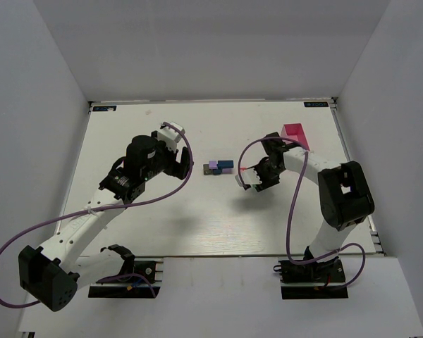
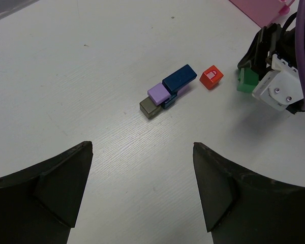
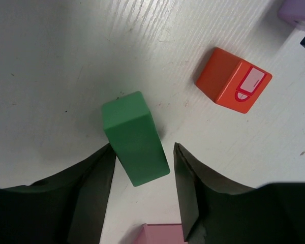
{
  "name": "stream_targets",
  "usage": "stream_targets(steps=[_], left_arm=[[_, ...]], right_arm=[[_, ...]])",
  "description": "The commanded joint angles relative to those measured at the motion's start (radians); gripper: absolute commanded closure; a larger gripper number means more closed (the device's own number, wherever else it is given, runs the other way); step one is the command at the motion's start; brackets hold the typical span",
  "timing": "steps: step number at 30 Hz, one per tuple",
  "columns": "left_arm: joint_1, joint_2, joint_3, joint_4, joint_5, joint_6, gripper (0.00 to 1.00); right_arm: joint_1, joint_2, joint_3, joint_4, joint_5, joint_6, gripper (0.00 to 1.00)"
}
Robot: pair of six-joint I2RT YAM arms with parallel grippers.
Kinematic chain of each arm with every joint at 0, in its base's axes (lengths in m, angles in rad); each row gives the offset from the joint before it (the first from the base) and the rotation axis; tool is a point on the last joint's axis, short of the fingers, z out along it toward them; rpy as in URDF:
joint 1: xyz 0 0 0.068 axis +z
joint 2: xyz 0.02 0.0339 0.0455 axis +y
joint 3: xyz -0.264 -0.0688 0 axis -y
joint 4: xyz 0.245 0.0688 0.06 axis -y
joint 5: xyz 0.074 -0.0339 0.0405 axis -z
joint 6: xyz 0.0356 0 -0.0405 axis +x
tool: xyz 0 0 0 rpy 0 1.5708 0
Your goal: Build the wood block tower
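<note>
**Wood block tower (image 2: 168,91) half built, green block between the right fingers**

The right gripper (image 3: 143,150) has its two fingers on either side of the green block (image 3: 134,137). One finger seems to touch the block, but on the other side a thin gap shows. So I cannot tell if the block is clamped or only framed. The block leans a little, and its far end looks to rest on the table (image 3: 51,61). I judge the fingers are placed this way because this block is the next piece for the tower. Taking it by its long sides would let it be laid flat on top.

Just past the green block, on the side toward the tower, lies the red block (image 3: 229,79). It is loose and has a small printed picture on one face. Because it sits between the gripper and the tower, a carried block should pass over it and not push through it.

The tower is a low cluster. A dark blue block (image 2: 179,77) lies on top, a purple block (image 2: 159,93) is touching it, and a dark grey block (image 2: 150,108) is at the end.

The left gripper (image 2: 142,147) is on the other side of the tower, well apart from it. Its fingers are spread wide and nothing is between them. Probably it stands back so that the right arm has free way. The pink tray (image 1: 296,132) is beyond the right gripper, well apart from the tower.
</note>
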Motion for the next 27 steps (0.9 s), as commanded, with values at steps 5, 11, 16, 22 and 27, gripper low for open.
stream_targets(steps=[5, 11, 16, 22, 27], left_arm=[[0.004, -0.019, -0.001, 0.015, 0.0, 0.005, 0.1], [0.004, -0.019, -0.011, 0.015, 0.0, 0.005, 0.1], [0.004, -0.019, -0.011, 0.015, -0.01, 0.005, 0.1], [0.004, -0.019, -0.011, 0.015, -0.02, 0.014, 0.1], [0.004, -0.019, -0.011, 0.015, -0.03, 0.014, 0.1]], right_arm=[[-0.017, -0.014, 0.047, -0.012, -0.019, 0.023, 0.67], [-0.01, -0.084, 0.092, -0.099, -0.103, 0.098, 1.0], [0.029, -0.224, 0.093, -0.065, -0.261, 0.316, 1.0], [0.137, -0.232, 0.194, 0.01, -0.25, 0.591, 1.0], [0.22, -0.081, 0.371, -0.1, -0.18, 0.751, 1.0]])
